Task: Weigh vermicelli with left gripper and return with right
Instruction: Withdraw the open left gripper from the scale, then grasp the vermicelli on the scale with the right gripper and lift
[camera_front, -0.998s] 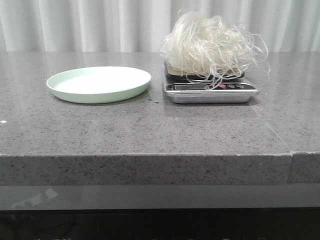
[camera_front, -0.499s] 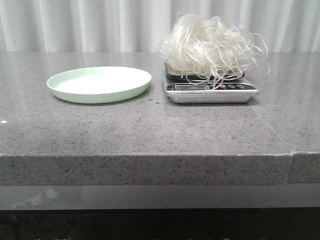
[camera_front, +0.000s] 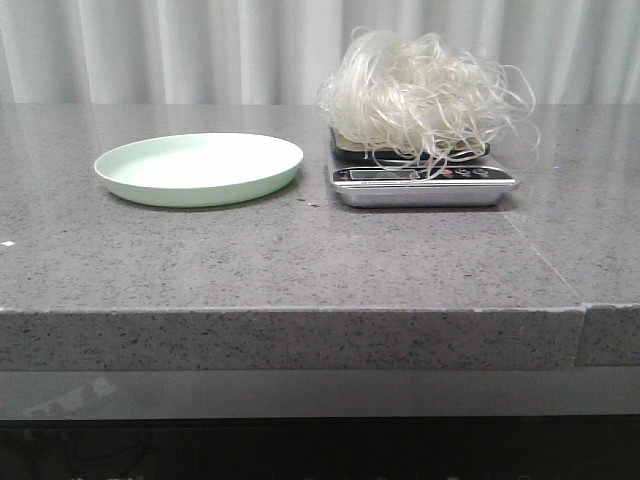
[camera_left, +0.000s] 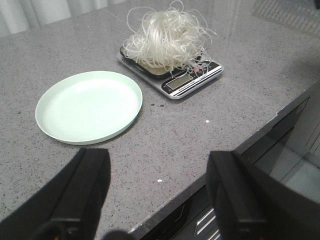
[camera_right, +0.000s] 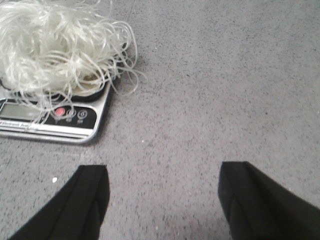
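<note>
The vermicelli (camera_front: 420, 95), a fluffy off-white tangle, rests on the kitchen scale (camera_front: 423, 184) at the back right of the table; it also shows in the left wrist view (camera_left: 165, 35) and the right wrist view (camera_right: 55, 50). Loose loops hang over the scale's display. The pale green plate (camera_front: 198, 167) to its left holds nothing. My left gripper (camera_left: 159, 175) is open and empty above the table's front edge, short of the plate (camera_left: 87, 106). My right gripper (camera_right: 162, 187) is open and empty over bare tabletop beside the scale (camera_right: 55, 125). Neither gripper appears in the front view.
The grey speckled table (camera_front: 300, 260) has a front edge with a seam at the right (camera_front: 583, 310). A white curtain (camera_front: 200, 50) hangs behind. Small white crumbs (camera_left: 160, 180) lie on the tabletop near the left gripper.
The vermicelli, scale and plate have kept their places. A faint reflection on the panel under the table's front edge has shifted slightly.
</note>
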